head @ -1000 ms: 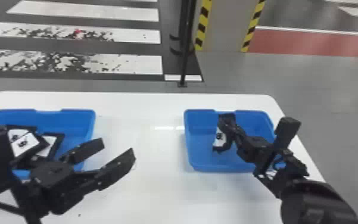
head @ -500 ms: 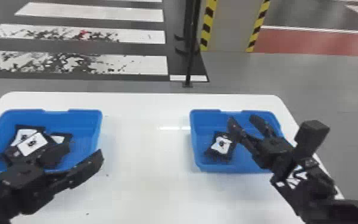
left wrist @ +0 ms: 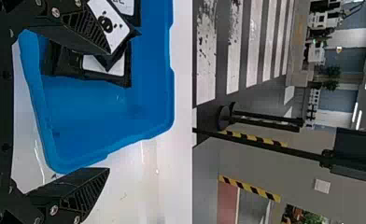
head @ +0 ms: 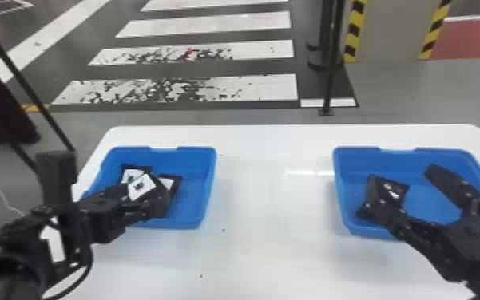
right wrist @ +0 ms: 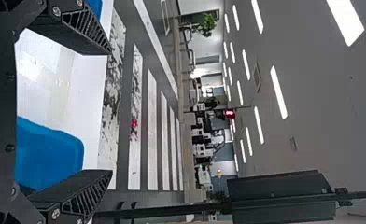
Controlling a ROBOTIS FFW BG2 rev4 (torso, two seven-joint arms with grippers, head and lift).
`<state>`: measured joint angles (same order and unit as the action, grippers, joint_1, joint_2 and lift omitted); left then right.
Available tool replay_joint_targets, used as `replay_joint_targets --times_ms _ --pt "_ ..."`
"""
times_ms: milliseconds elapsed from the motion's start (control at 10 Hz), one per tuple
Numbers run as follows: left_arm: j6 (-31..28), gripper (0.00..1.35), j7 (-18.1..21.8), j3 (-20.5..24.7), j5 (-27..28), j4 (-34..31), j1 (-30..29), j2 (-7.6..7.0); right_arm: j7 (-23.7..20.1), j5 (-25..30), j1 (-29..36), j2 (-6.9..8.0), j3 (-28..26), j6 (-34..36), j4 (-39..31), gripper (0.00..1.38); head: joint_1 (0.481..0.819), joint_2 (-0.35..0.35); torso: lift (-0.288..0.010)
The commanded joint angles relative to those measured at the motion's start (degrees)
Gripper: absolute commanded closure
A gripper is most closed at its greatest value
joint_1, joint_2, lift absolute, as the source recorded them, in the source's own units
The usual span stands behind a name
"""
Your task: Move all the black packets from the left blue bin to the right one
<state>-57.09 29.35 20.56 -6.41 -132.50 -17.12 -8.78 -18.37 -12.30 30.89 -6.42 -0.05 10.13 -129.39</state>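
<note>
The black two-fingered left gripper (head: 157, 205), fingers spread, enters from seven o'clock over the blue rectangular left bin (head: 207, 179), whose floor opens toward three o'clock beside overlapping flat, white-labelled black packets (head: 141, 188). The black right gripper (head: 404, 175), also spread, overlaps the blue rectangular right bin (head: 446, 154); a white-labelled black packet (head: 399, 188) lies at nine o'clock inside.

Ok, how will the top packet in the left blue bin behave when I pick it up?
The top packet seems fairly stiff, since its edges run straight where it overlaps the packet beneath. It looks flat and thin, so probably light. Lying askew across its neighbours, it may slide sideways or drag one along.
</note>
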Motion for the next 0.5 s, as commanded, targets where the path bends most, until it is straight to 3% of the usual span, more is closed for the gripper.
replay_joint_targets --times_ms 0,400 --pt "-1.7 0.15 0.0 -1.5 1.4 5.5 4.0 -0.98 -0.6 -1.6 2.2 0.00 1.1 0.1 -1.5 0.12 0.695 0.204 -0.140" --pt "-3.8 0.15 -0.4 -4.7 5.3 14.6 10.5 -1.42 -1.2 -5.0 2.9 0.00 1.8 1.3 -0.9 0.13 0.695 0.246 -0.140"
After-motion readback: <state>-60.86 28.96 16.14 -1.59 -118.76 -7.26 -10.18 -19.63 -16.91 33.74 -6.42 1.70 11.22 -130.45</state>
